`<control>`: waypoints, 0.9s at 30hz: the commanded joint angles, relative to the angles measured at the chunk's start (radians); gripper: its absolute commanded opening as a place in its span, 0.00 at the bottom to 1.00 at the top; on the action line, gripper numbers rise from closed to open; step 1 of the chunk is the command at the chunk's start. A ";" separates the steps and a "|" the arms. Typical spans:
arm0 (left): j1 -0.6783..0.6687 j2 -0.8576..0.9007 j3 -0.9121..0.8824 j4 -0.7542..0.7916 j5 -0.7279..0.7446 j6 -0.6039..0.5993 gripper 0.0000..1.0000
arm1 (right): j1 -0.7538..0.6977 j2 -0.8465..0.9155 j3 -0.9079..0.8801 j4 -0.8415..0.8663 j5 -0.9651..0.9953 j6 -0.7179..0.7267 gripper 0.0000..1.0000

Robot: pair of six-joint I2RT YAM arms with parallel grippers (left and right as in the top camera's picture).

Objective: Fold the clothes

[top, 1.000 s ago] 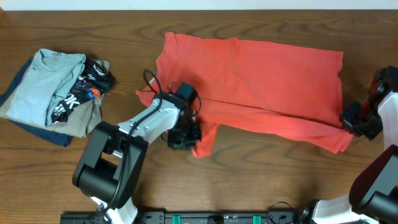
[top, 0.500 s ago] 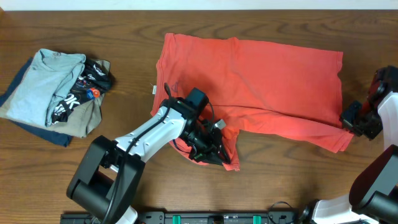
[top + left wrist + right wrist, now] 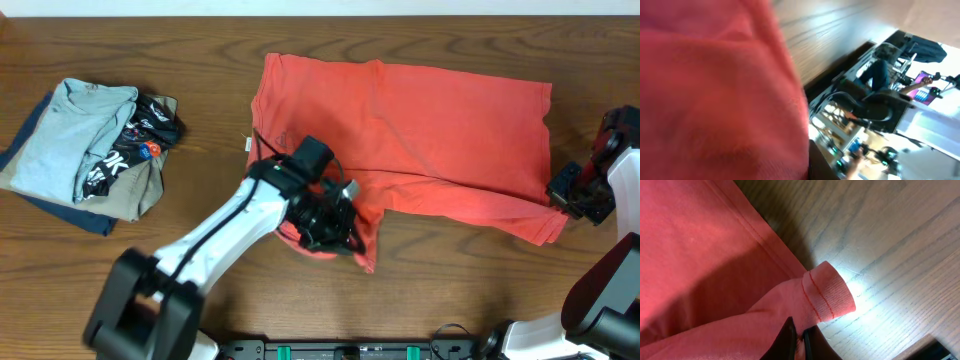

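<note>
The coral-red T-shirt (image 3: 420, 140) lies plain side up across the middle and right of the table, its near edge folded over. My left gripper (image 3: 330, 225) is shut on the shirt's near-left corner and holds it bunched and lifted; red cloth (image 3: 715, 95) fills the left half of the left wrist view and hides the jaws. My right gripper (image 3: 565, 200) is shut on the shirt's near-right corner at the hem; the right wrist view shows the two fingertips (image 3: 800, 332) pinching the cloth (image 3: 715, 255) beside the stitched hem (image 3: 827, 297).
A pile of folded garments stands at the far left: a light blue-grey shirt (image 3: 65, 135) on top, a black garment with white print (image 3: 140, 135) beside it. Bare wooden table (image 3: 460, 280) lies in front of the shirt.
My left gripper took hold of the near-left sleeve corner, dragged it right toward the shirt's middle, then lifted it slightly back. My right gripper has not moved.
</note>
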 commanded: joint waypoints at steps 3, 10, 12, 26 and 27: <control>-0.004 -0.122 0.037 0.220 -0.043 -0.071 0.06 | -0.001 -0.003 -0.002 -0.002 0.021 -0.013 0.06; -0.034 -0.149 0.035 0.445 0.110 -0.249 0.08 | -0.001 -0.003 -0.002 -0.005 0.021 -0.013 0.06; -0.048 -0.149 0.030 0.372 0.066 -0.227 0.09 | -0.001 -0.003 -0.002 -0.005 0.021 -0.013 0.06; -0.181 -0.140 0.024 0.023 -0.351 -0.166 0.14 | -0.001 -0.003 -0.002 -0.002 0.021 -0.013 0.06; -0.194 -0.140 0.024 0.034 -0.350 -0.167 0.16 | -0.001 -0.003 -0.002 -0.002 0.021 -0.013 0.06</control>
